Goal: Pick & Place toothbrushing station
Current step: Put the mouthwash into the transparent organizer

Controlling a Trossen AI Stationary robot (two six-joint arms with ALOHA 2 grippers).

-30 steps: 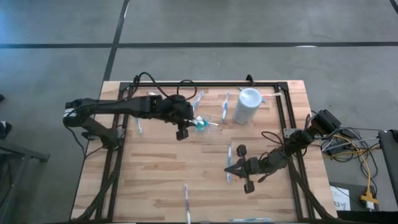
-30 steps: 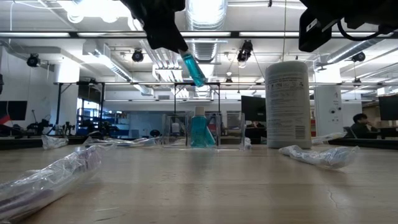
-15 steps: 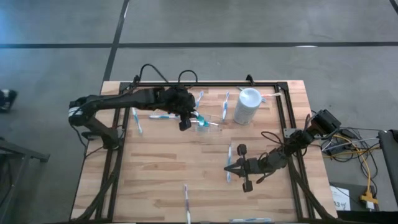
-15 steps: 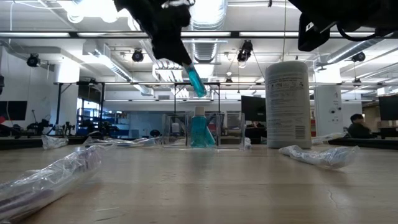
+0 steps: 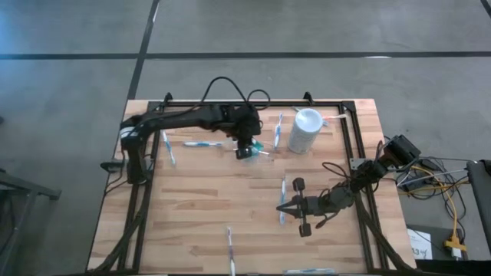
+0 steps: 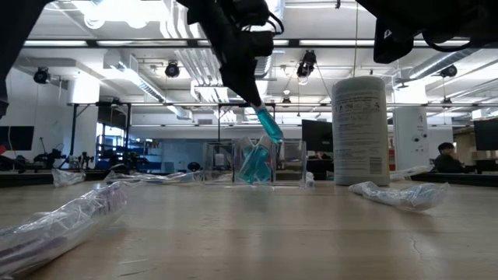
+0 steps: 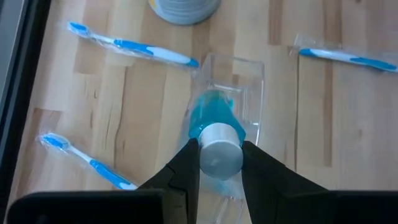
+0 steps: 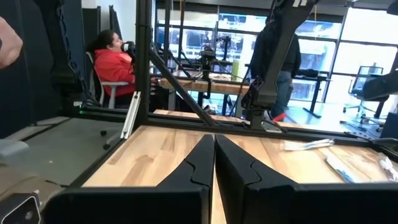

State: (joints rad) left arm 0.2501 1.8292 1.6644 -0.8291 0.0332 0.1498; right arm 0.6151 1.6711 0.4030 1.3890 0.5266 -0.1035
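High view: left gripper (image 5: 245, 150) sits at the far middle of the table, clamped on a teal tube (image 5: 248, 152) right over the clear holder (image 5: 261, 147). White cup (image 5: 305, 130) stands just at 3 o'clock of the holder. Wrapped toothbrushes lie scattered: one (image 5: 201, 143) at 9 o'clock of the gripper, one (image 5: 278, 130) between holder and cup, another (image 5: 229, 244) near the front edge at 6 o'clock. Right gripper (image 5: 282, 207) waits well above the boards at about 5 o'clock of the holder, fingers pressed together, nothing in them.

Low view: tube (image 6: 269, 124) hangs tilted from the left gripper's dark fingers (image 6: 250, 92), cap end up in the grip, lower end just above the holder (image 6: 254, 162). A second teal tube (image 6: 254, 162) leans inside the holder. Cup (image 6: 360, 131) upright at 3 o'clock.

Left wrist view: both fingers (image 7: 185, 171) pinch the tube's white cap (image 7: 220, 155); teal body points down into the holder (image 7: 245, 74). Toothbrushes (image 7: 132, 47) lie on the wood around it.

Right wrist view: right fingers (image 8: 202, 163) closed tip to tip, empty. A seated person in red (image 8: 120, 63) shows in the room beyond the table.
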